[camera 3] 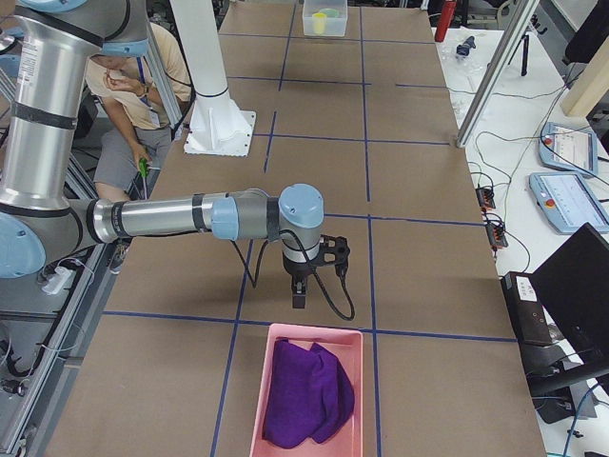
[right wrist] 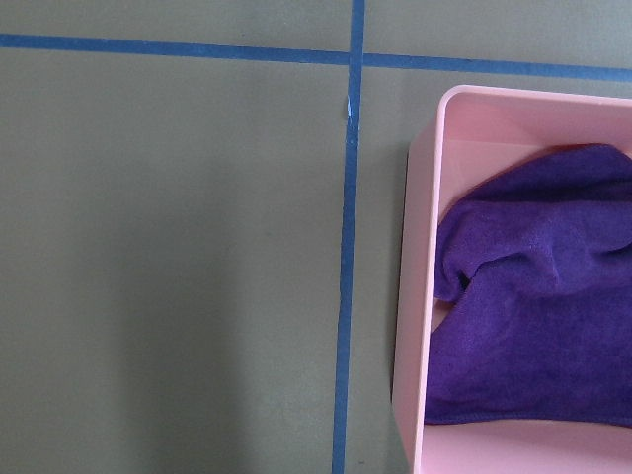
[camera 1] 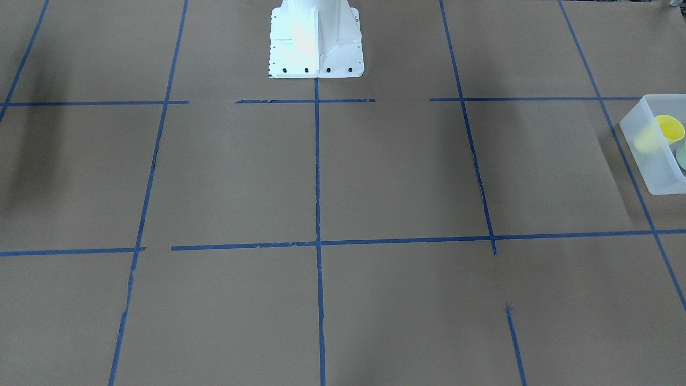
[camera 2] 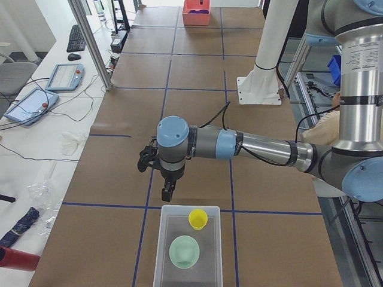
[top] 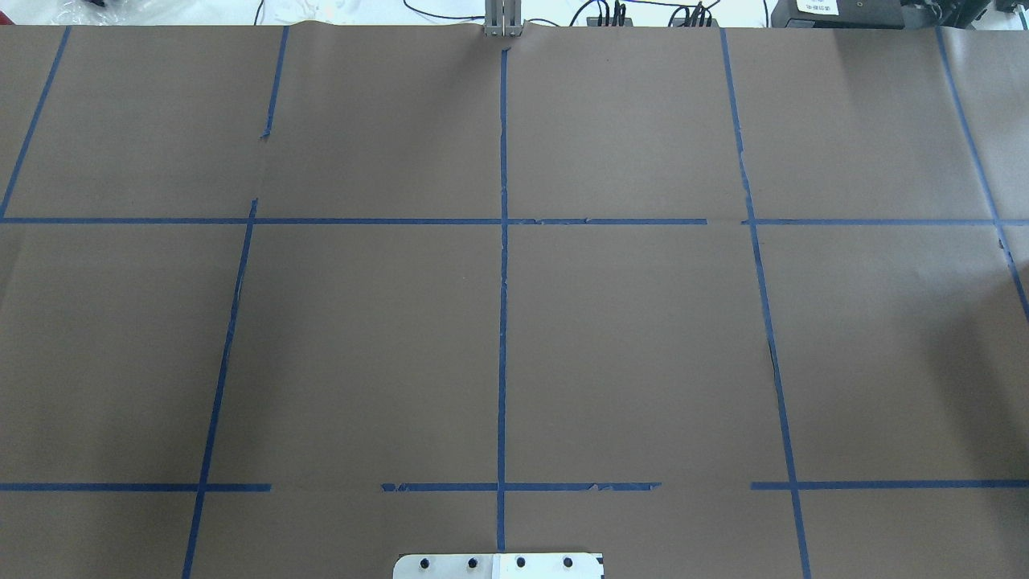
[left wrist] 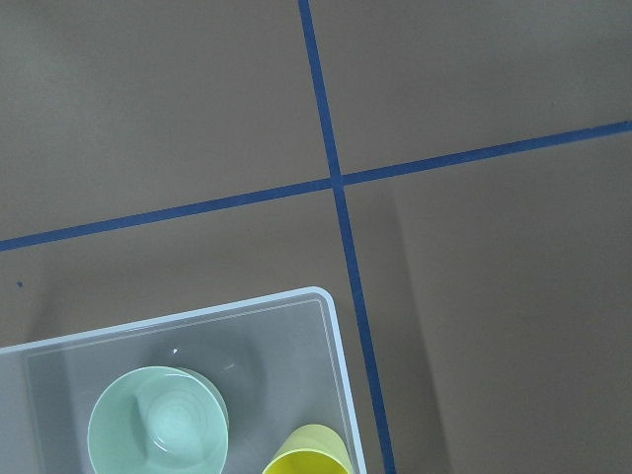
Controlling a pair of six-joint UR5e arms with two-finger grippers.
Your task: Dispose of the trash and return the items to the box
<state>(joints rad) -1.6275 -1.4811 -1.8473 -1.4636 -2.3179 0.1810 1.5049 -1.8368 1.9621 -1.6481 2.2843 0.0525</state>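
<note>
Near right gripper (camera 3: 299, 297): pink bin (camera 3: 314, 329) w/ purple cloth (camera 3: 309, 395) (towel, probably).

Table (top: 362, 338), layout entry:
- Pedestal (camera 1: 316, 43) is standing at the middle of the robot's edge.
- Box (camera 1: 648, 155) is sitting at the table's left end.
- Cup (camera 2: 198, 219) and bowl (camera 2: 184, 252) are sitting inside the box, close but apart. The cup is lying toward the table's middle, the bowl toward the outer end.
- Left gripper (camera 2: 167, 192) is hanging above the table, just beside the box's inner wall.
- Tray (right wrist: 415, 296) is sitting at the right end, with cloth (right wrist: 538, 296) lying in it.
- Right gripper (camera 3: 299, 295) is hanging just beside the tray's inner wall.
</note>
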